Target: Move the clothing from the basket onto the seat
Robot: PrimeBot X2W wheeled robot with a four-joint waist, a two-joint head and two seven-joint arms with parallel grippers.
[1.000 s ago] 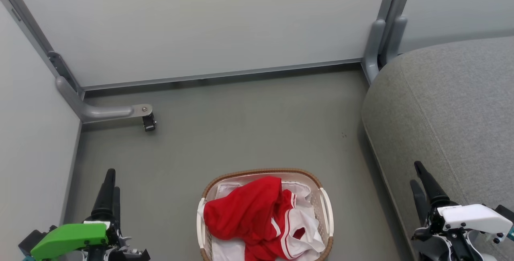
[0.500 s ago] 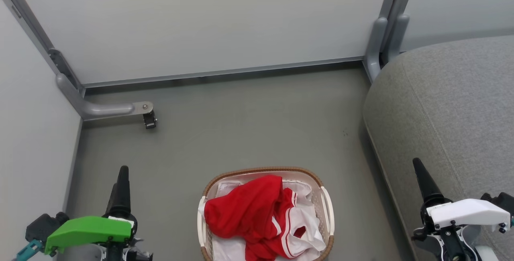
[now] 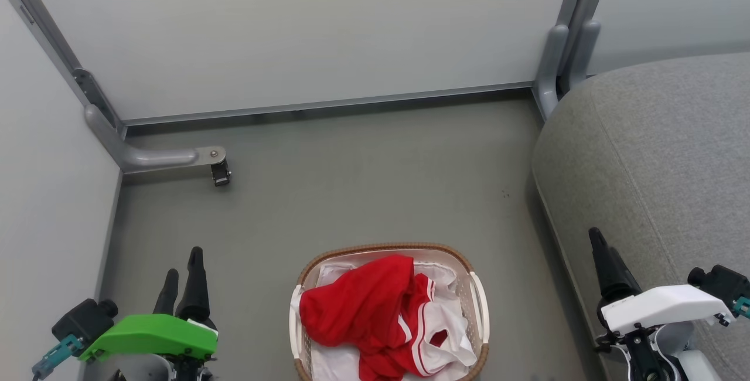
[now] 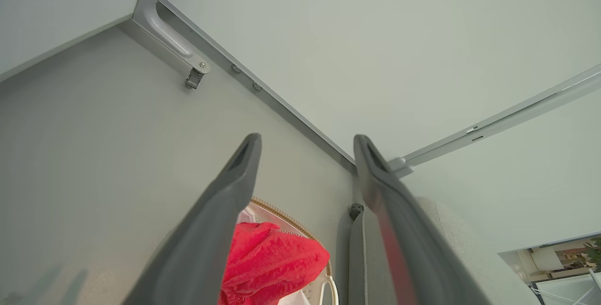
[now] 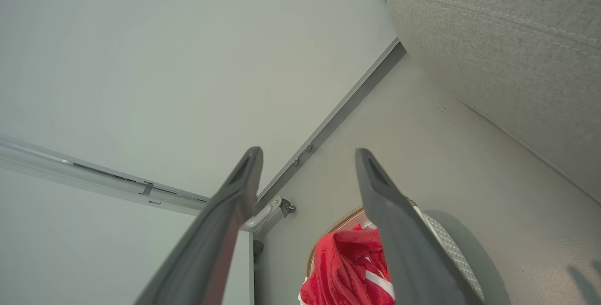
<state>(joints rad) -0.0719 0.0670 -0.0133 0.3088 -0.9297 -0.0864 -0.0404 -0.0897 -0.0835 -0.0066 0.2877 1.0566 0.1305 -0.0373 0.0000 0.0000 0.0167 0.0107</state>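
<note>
The red clothing [image 3: 363, 310] is noted bunched in the basket [image 3: 384, 248], draped over the white liner [image 3: 445, 351]. The basket stands on the floor [image 3: 351, 182] toward its near edge, near the seat [image 3: 656, 152] that runs along the floor's right edge. The left gripper [image 3: 183, 264] and right gripper [image 3: 603, 241] are held either side of the basket, apart from it. On both, the fingers [image 4: 232, 187] are spread wide with nothing between them. No grasp is made yet.

Risks judged:
- The liner may be pinched with the red fabric, so the light basket is dragged or tipped.
- A shallow pinch may be lost mid-carry and the garment dropped on the floor.
- The right fingers may be snagged on the seat's side
</note>
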